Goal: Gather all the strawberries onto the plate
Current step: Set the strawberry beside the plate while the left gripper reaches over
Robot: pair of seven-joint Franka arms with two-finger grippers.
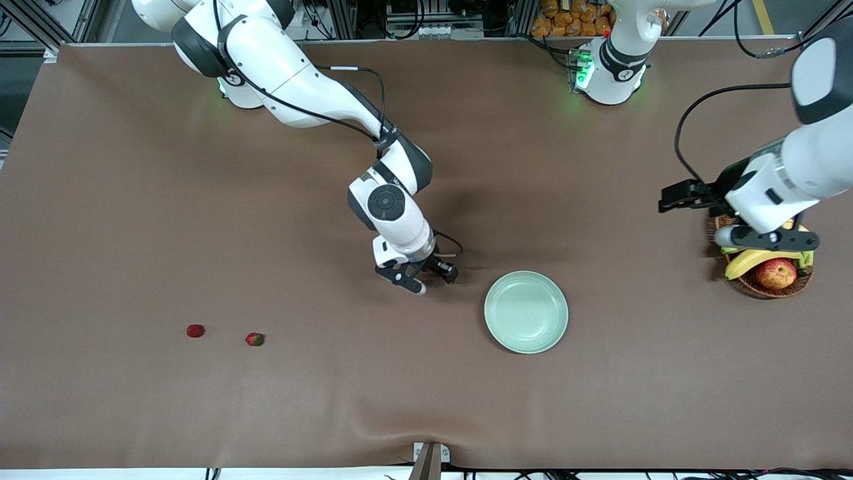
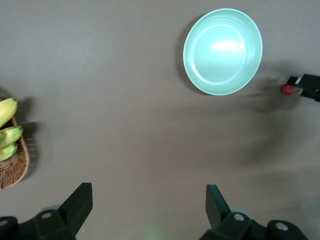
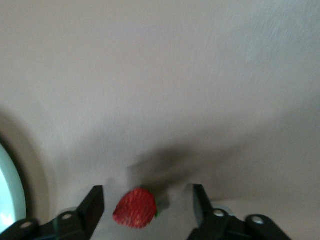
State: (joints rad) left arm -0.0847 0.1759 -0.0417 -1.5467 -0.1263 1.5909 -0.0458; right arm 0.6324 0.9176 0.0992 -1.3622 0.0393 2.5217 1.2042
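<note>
One strawberry (image 3: 135,208) sits between the spread fingers (image 3: 92,205) of the right gripper (image 1: 423,272); in the right wrist view a clear gap shows on each side of the berry, so the jaws stand open around it and touch it on neither side. The berry rests on the table. The left wrist view shows the same berry as a red dot at the tip of that gripper. The right gripper is low over the brown table (image 1: 133,200), just beside the plate (image 1: 526,311), on the side toward the right arm's end

The pale green plate lies near the table's middle with nothing in it. Two more strawberries lie well apart from it, toward the right arm's end of the table and a little nearer to the front camera: one strawberry (image 1: 254,339) and, just beside it and closer to that end, the other berry (image 1: 195,331)

The left gripper (image 2: 150,202) moves with its jaws wide apart, holding nothing, up over bare table between the plate and the wicker basket (image 1: 773,287) at the left arm's end of the table. The basket holds bananas (image 1: 753,260) and an apple (image 1: 776,273)
</note>
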